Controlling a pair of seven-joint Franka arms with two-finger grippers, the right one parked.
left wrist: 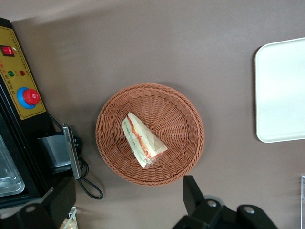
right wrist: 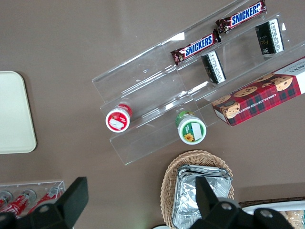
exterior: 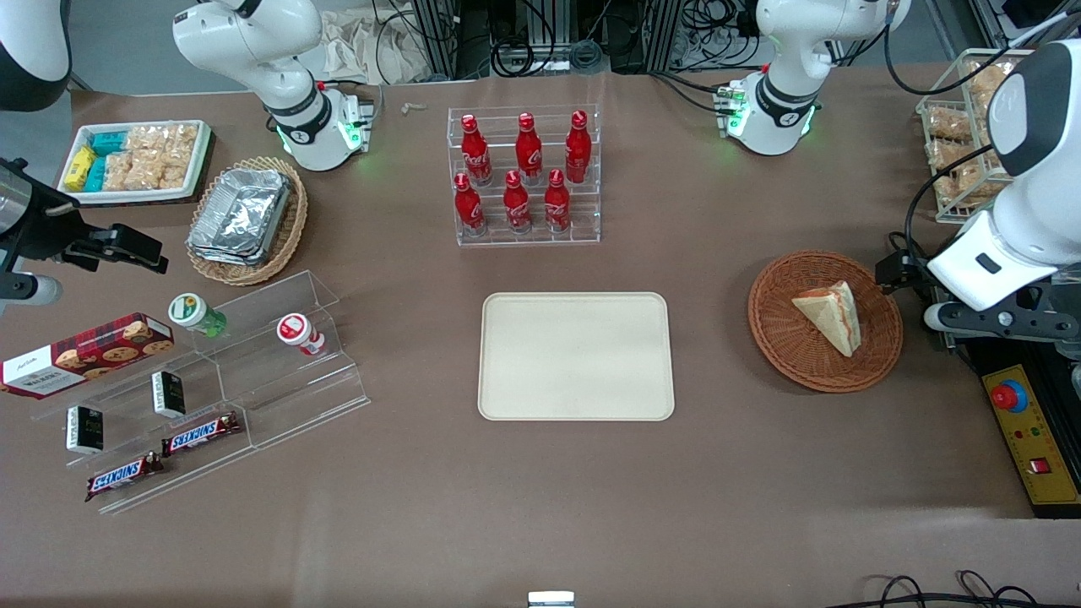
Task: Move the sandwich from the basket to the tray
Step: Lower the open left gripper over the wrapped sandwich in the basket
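Sandwich (exterior: 830, 315) in basket (exterior: 785, 346), tray (exterior: 576, 405) bare, end effector (left wrist: 128, 200) open above.

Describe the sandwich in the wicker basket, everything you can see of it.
The sandwich is a triangular wedge of pale bread in clear wrap, with red and green filling along its cut edge. It lies flat on the floor of the reddish-brown woven basket, touching nothing else. The gripper hangs open above the basket, clear of it.
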